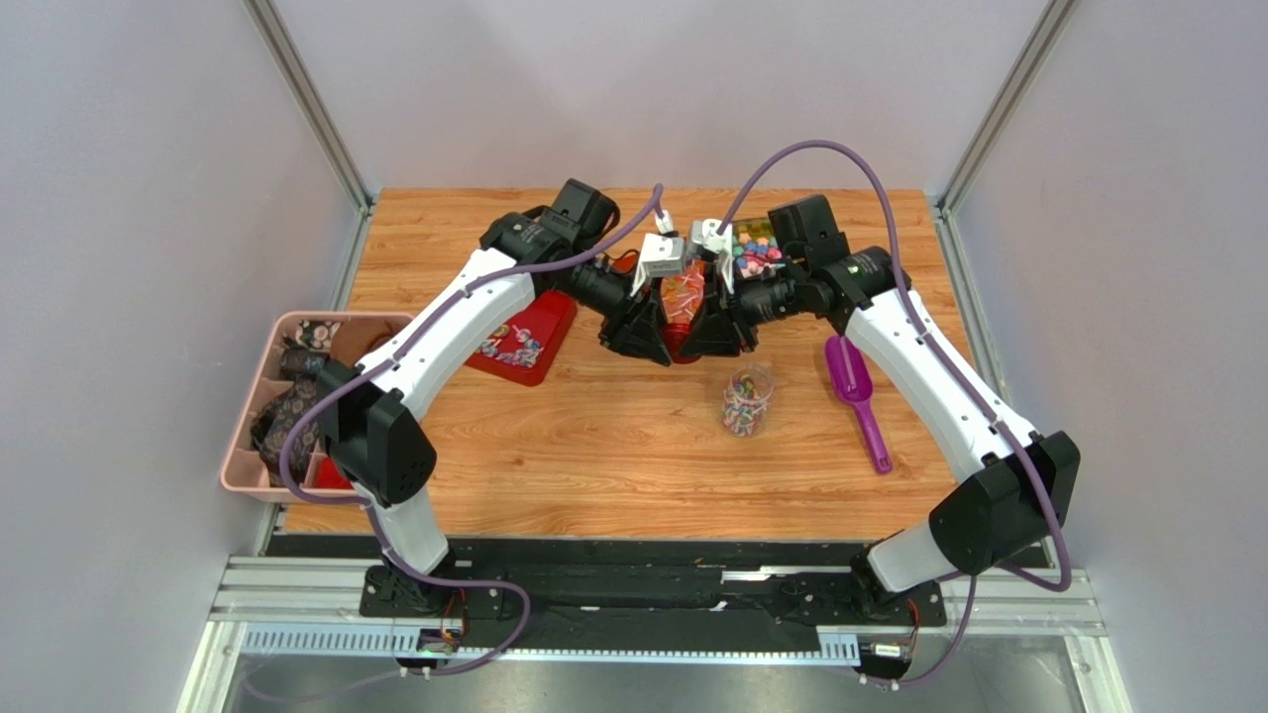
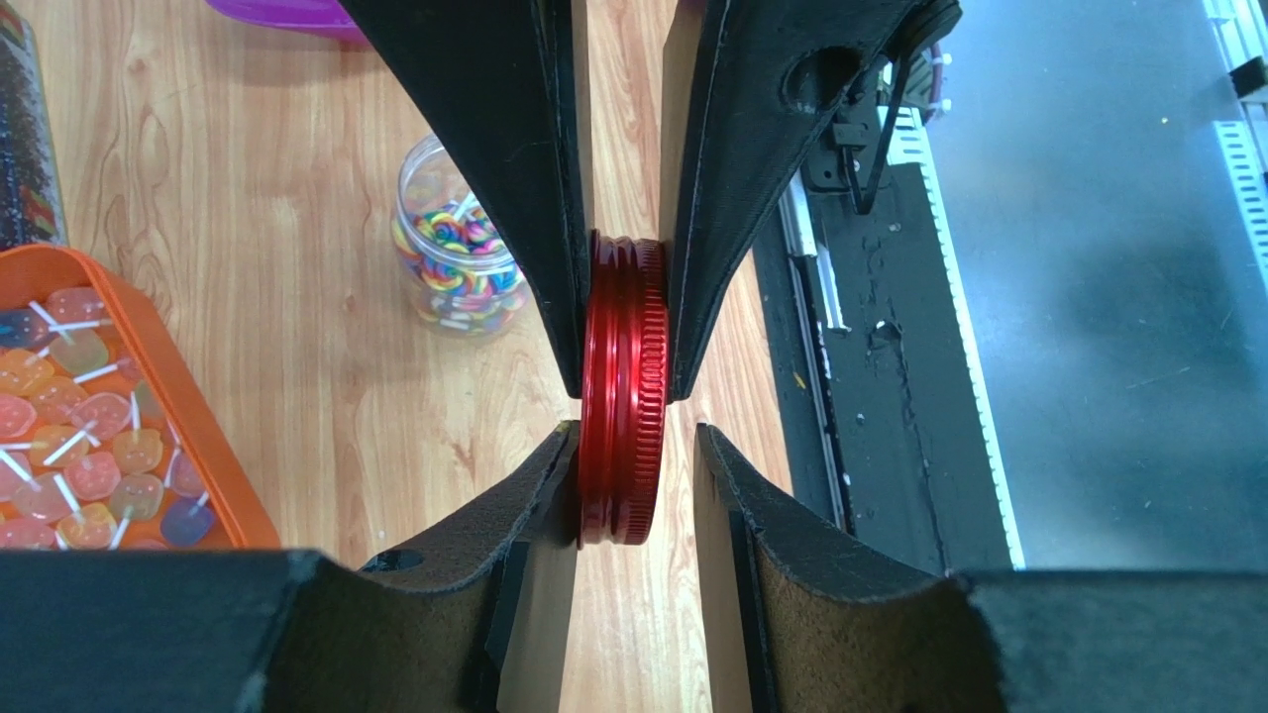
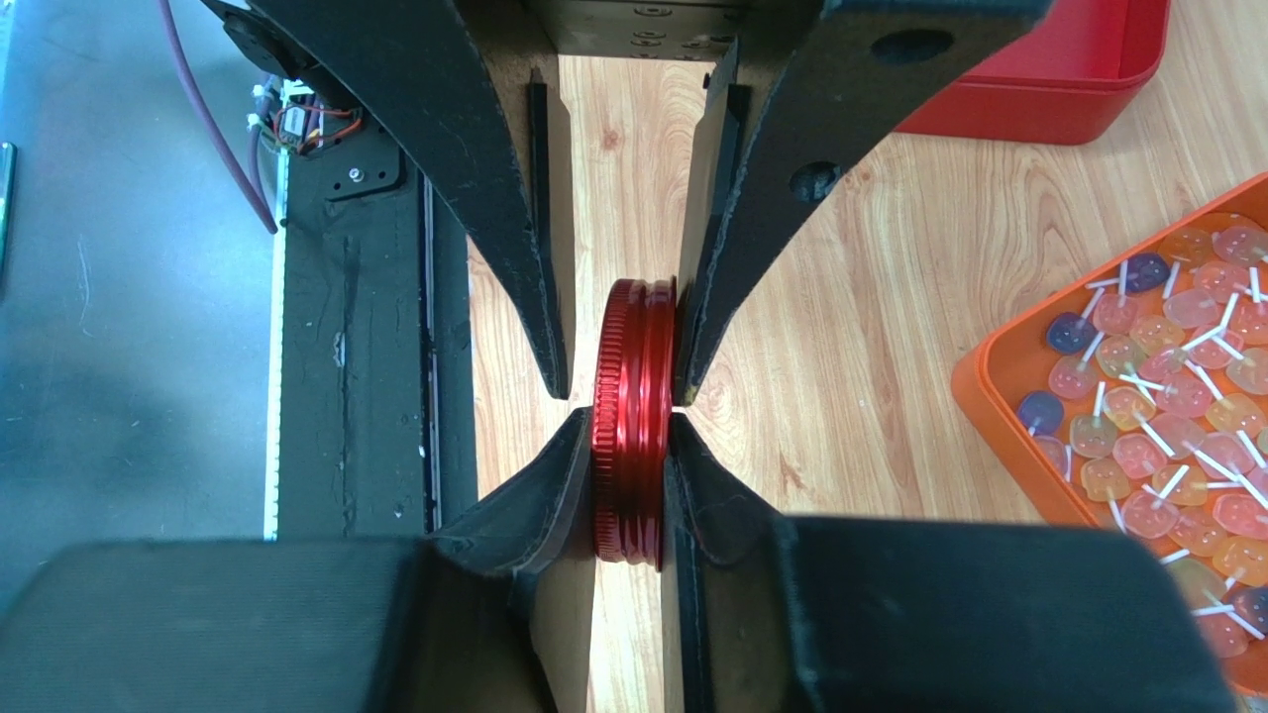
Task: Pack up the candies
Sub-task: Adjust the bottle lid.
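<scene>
Dozens of candies (image 2: 90, 446) on short sticks lie in the orange tray (image 2: 52, 265); more wrapped ones sit in the red tray (image 1: 554, 317); a swirled, many-coloured lot fills much of the clear jar (image 2: 421, 176), which stands upright and uncapped on the wooden table (image 2: 298, 416) near the orange tray; its likely cover, the red lid (image 3: 633, 342), hangs on edge in the air above the table, between the two arms; the right gripper (image 3: 627, 421) is clamped across the lid's thickness, both pads pressed tight, so it alone bears the weight; the left gripper (image 2: 636, 434) straddles the same lid from the opposite side, one finger touching a face and the other standing just off it, so it grasps nothing yet; this reads as a hand-over, probably to re-grip the lid at a better angle for capping; releasing on the right before the left pinches would drop it.
</scene>
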